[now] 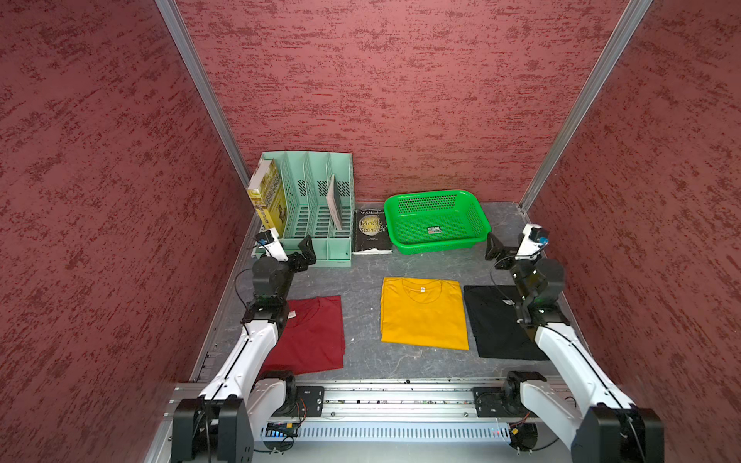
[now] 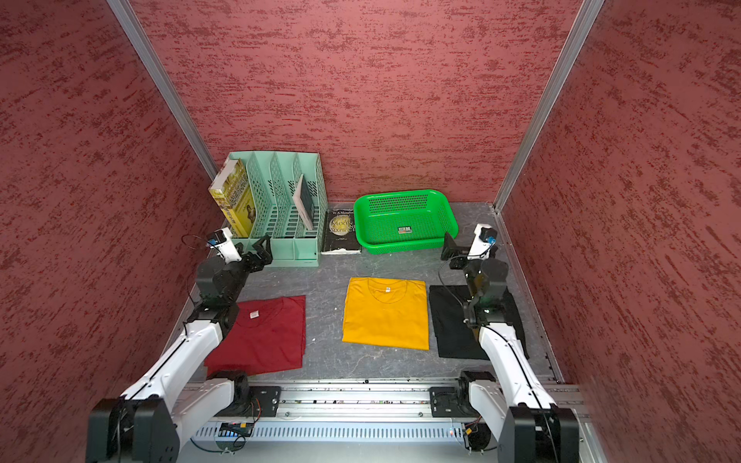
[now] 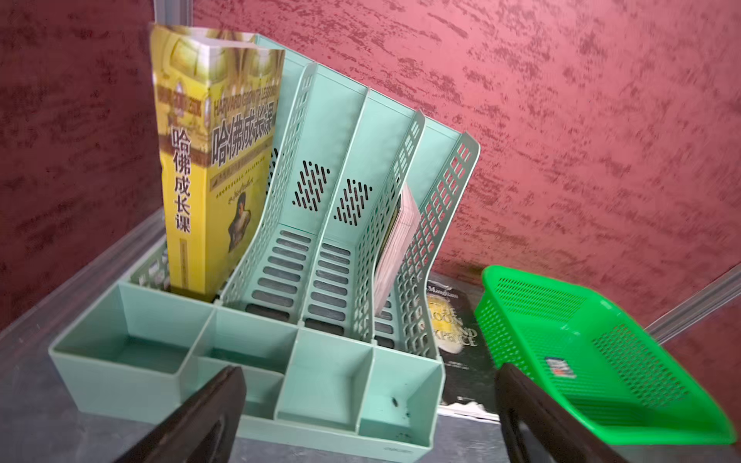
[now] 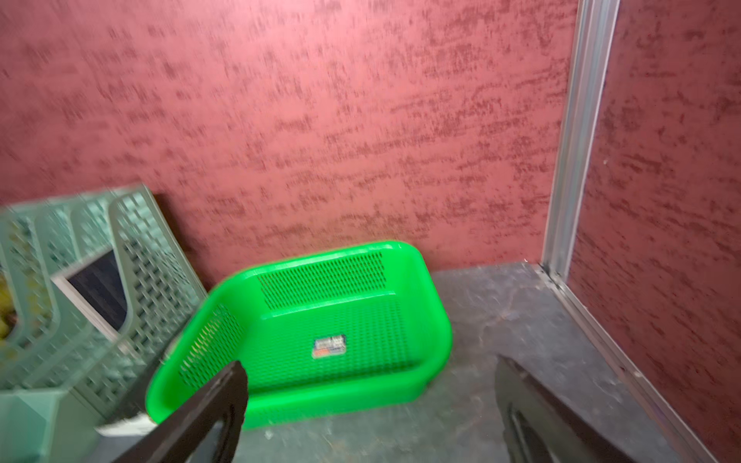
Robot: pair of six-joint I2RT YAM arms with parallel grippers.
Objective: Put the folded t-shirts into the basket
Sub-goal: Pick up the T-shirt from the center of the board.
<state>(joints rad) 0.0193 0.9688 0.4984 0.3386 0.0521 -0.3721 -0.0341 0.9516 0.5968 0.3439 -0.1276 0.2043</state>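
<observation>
Three folded t-shirts lie flat on the grey table in both top views: a dark red one (image 1: 314, 336) at the left, a mustard-yellow one (image 1: 423, 314) in the middle and a black one (image 1: 495, 326) at the right. My arms partly cover the red and black shirts. The bright-green basket (image 1: 437, 245) stands empty behind them, near the back wall. My left gripper (image 1: 304, 252) hovers open in front of the mint organizer. My right gripper (image 1: 496, 252) hovers open just right of the basket (image 4: 328, 401). Nothing is between either pair of fingers.
A mint-green file organizer (image 1: 316, 232) stands at the back left, holding a yellow book (image 1: 268, 196) and a thin book. A black book (image 1: 371, 232) lies flat between it and the basket. Red walls enclose three sides. A metal rail (image 1: 401, 397) runs along the front.
</observation>
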